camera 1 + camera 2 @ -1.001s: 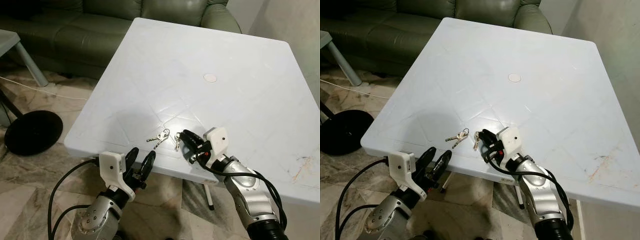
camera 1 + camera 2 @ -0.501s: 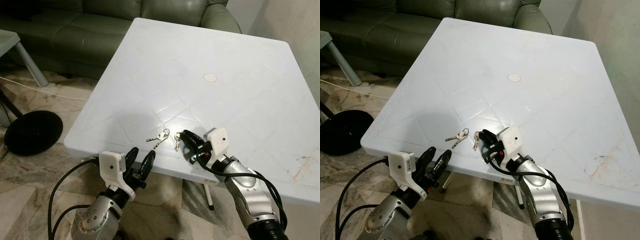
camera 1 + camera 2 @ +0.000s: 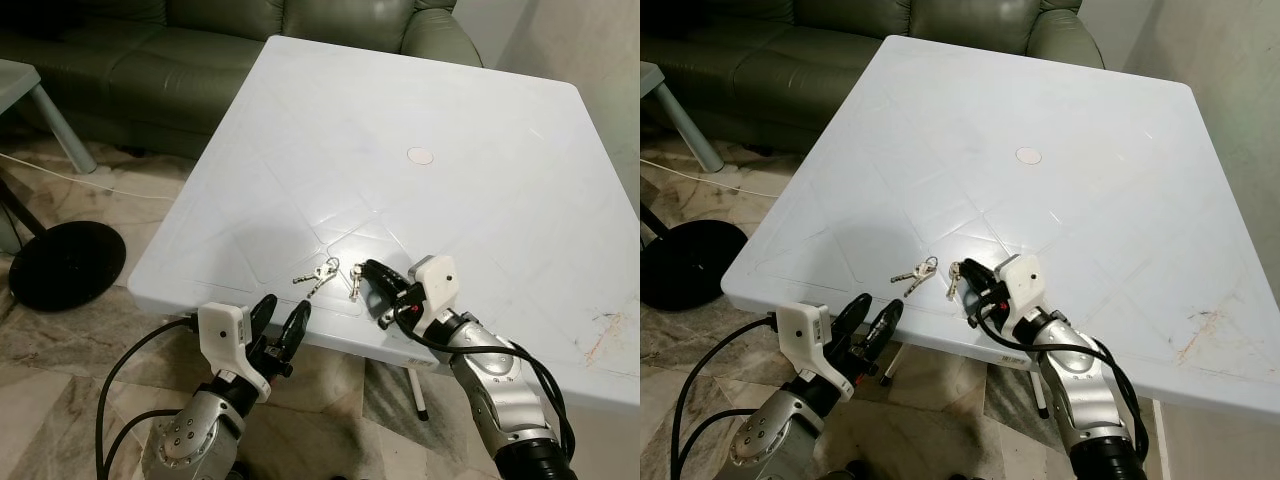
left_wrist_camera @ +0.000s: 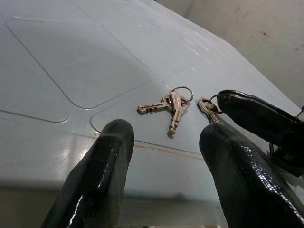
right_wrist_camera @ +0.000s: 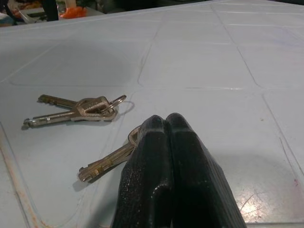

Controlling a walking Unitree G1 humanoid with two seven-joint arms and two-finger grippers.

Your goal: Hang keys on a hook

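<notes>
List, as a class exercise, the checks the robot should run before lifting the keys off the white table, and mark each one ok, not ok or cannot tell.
1. Right pincer is closed at the single key: ok, fingers pressed together over its ring end.
2. Key truly gripped rather than just touched: cannot tell.
3. The key pair is apart from the single key: ok, a gap shows between them.
4. Left pincer stays out of the way: ok, open at the table edge, short of the keys.
5. Hook located: not ok, none seen.
6. Room to lift: ok, nothing above the keys.
</notes>
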